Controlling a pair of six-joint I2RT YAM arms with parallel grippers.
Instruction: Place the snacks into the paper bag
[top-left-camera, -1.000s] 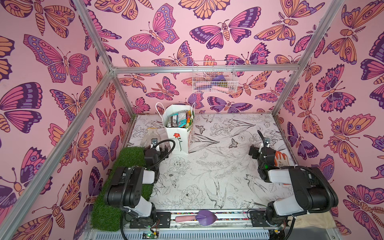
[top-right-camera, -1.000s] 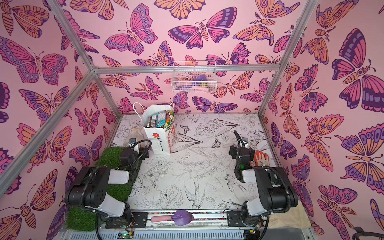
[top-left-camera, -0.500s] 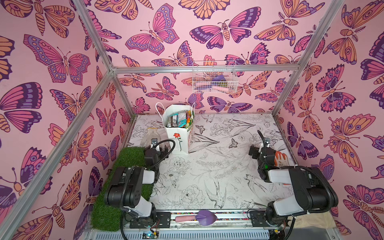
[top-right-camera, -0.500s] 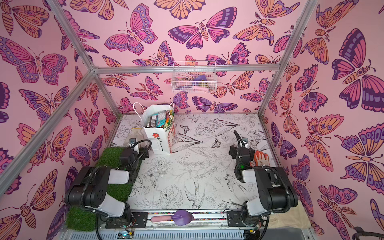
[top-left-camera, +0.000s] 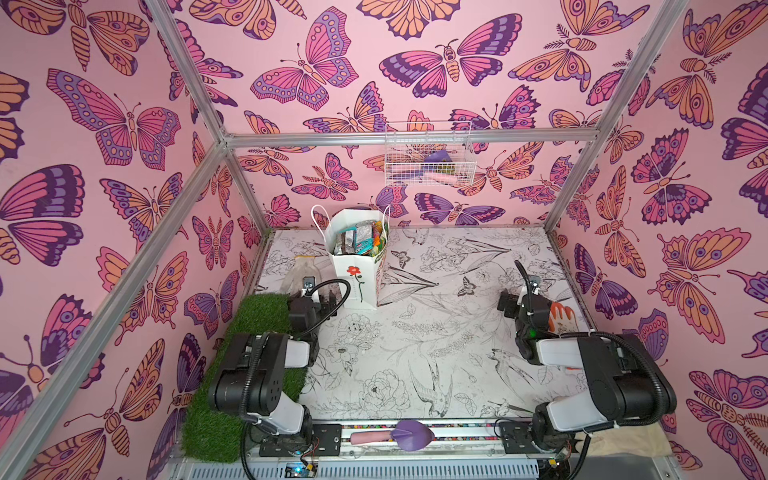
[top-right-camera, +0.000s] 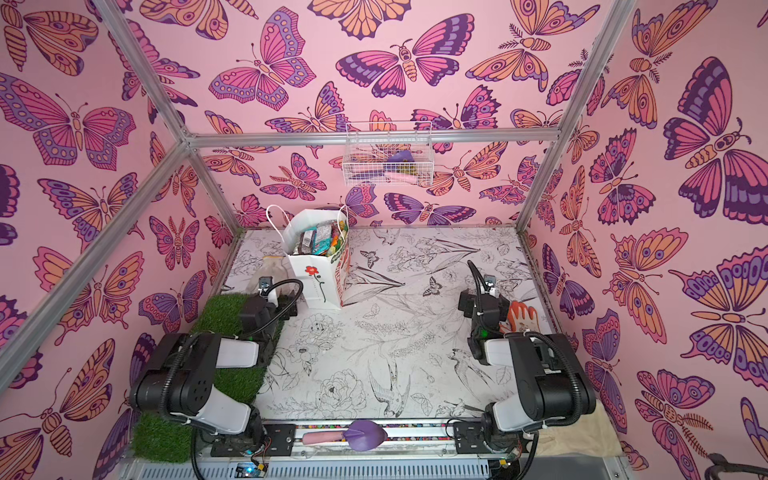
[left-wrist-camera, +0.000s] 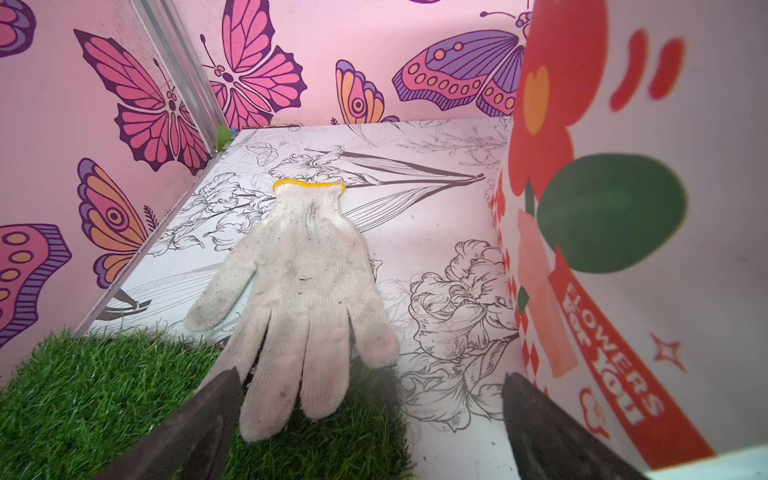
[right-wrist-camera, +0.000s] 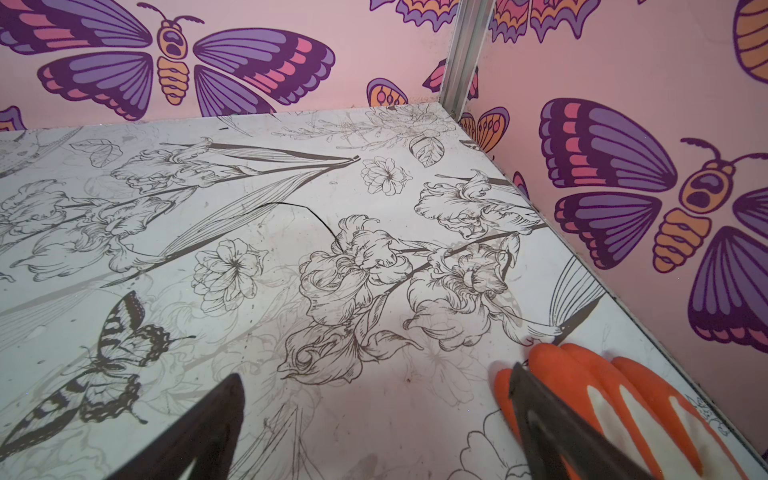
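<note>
The white paper bag (top-left-camera: 355, 282) (top-right-camera: 316, 284) with a red flower print stands upright at the back left of the table. Several snacks (top-left-camera: 359, 242) (top-right-camera: 322, 242) fill its open top. No snack lies loose on the table in any view. My left gripper (top-left-camera: 314, 296) (left-wrist-camera: 370, 374) is open and empty, low beside the bag's printed side (left-wrist-camera: 665, 208). On the right side of the table, my right gripper (top-left-camera: 517, 297) (right-wrist-camera: 376, 371) is open and empty just above the surface.
A white glove (top-left-camera: 297, 268) (left-wrist-camera: 303, 282) lies ahead of the left gripper, fingers over the green grass mat (top-left-camera: 249, 316). An orange glove (top-left-camera: 561, 318) (right-wrist-camera: 623, 399) lies by the right gripper. A wire basket (top-left-camera: 428, 160) hangs on the back wall. A purple trowel (top-left-camera: 399, 434) lies on the front rail.
</note>
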